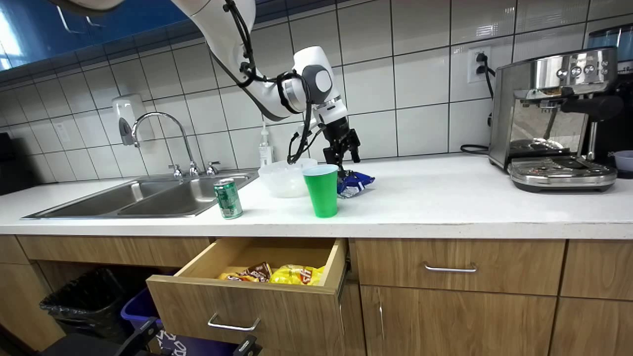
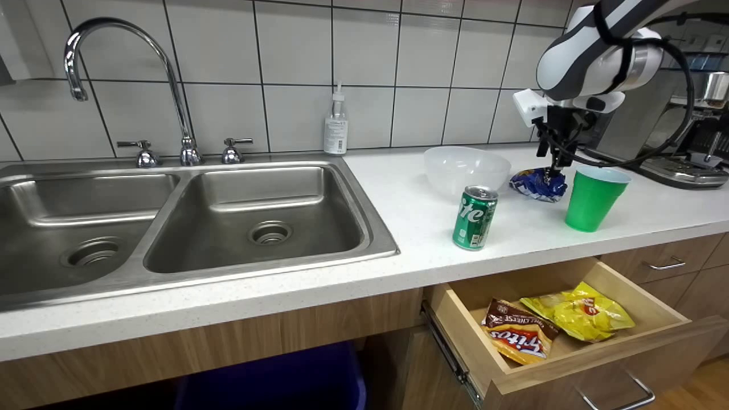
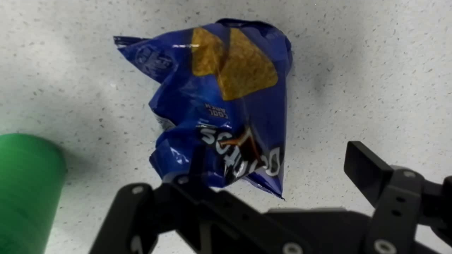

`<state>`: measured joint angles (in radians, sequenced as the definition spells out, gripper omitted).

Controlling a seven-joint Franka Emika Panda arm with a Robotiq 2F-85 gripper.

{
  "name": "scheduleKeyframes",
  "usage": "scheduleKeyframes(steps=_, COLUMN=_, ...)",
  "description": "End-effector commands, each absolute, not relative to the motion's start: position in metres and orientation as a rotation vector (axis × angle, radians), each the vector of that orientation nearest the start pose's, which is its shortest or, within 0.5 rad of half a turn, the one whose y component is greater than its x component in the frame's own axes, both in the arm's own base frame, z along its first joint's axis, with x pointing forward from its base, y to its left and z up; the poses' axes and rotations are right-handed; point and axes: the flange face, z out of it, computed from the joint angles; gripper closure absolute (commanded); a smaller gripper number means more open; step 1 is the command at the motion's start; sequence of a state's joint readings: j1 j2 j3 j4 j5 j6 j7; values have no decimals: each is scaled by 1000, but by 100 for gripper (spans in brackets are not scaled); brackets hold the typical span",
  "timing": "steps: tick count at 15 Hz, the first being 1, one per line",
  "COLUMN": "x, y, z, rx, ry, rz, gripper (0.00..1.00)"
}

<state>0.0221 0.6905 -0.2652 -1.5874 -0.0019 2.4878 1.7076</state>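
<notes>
Blue Doritos bag (image 3: 219,102) (crumpled) | gripper (image 3: 277,160) over it | jaws apart

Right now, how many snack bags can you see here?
3: a blue Doritos bag on the counter, beneath the open gripper; a Fritos bag and a yellow bag, both in the open drawer. Others may be hidden at the drawer's back.

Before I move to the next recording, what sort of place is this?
Most likely a kitchen, though whether in a home or an office I can't tell: there's a double-basin sink, a curved faucet above it, and an espresso machine on the white counter.
</notes>
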Motion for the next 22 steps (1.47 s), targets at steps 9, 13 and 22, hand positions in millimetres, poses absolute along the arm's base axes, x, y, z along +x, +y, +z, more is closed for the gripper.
scheduleKeyframes(steps=9, x=712, y=-146, z=270, rx=-1834, ry=2485, rz=-440, gripper=69)
scheduleKeyframes(steps=13, x=711, y=-147, z=268, rx=-1835, ry=2488, rz=-437, gripper=98)
scheduleKeyframes(steps=22, x=707, y=-148, z=284, rx=-1825, ry=2463, rz=-450, gripper=100)
